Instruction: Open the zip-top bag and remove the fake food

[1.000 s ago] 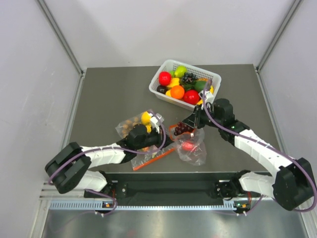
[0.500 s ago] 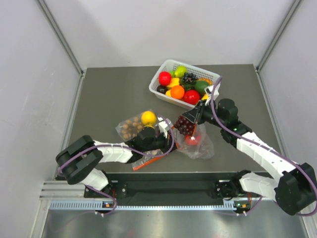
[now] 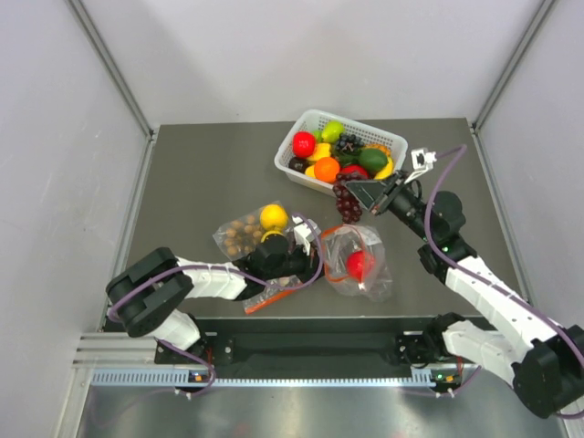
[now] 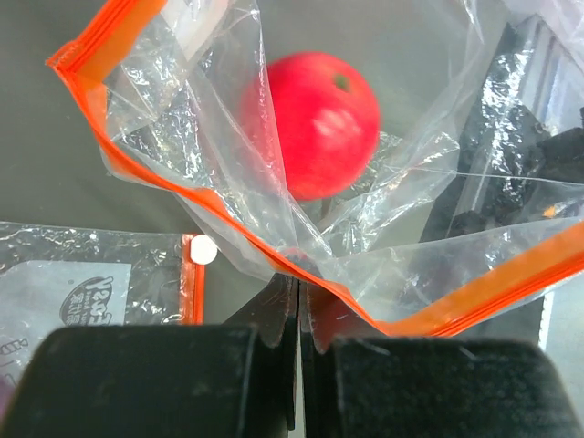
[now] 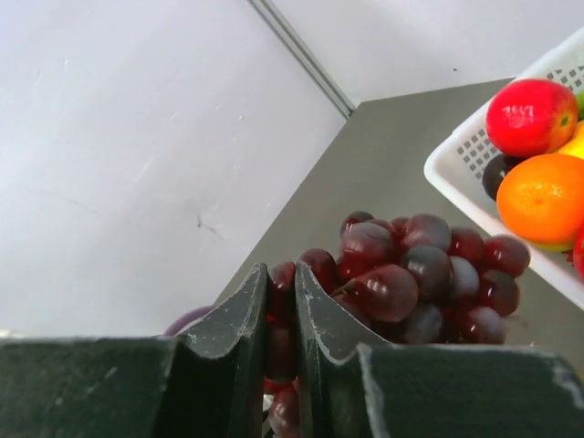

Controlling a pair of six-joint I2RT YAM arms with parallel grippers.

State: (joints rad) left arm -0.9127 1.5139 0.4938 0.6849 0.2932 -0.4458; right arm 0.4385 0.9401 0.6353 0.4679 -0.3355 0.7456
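The crinkly clear plastic zip-top bag, orange-red along its zip edge, lies crumpled with its mouth open, a glossy red plastic apple inside, while the dark purple plastic grape bunch hangs in the air beyond it.

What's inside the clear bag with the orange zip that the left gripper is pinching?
One red apple shows through the zip-top bag. Crinkled folds hide the bag's far corners, so anything else there is unseen.

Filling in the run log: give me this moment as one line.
left gripper: shut on zip-top bag rim | right gripper: shut on grape bunch, hanging near basket | red apple: inside bag
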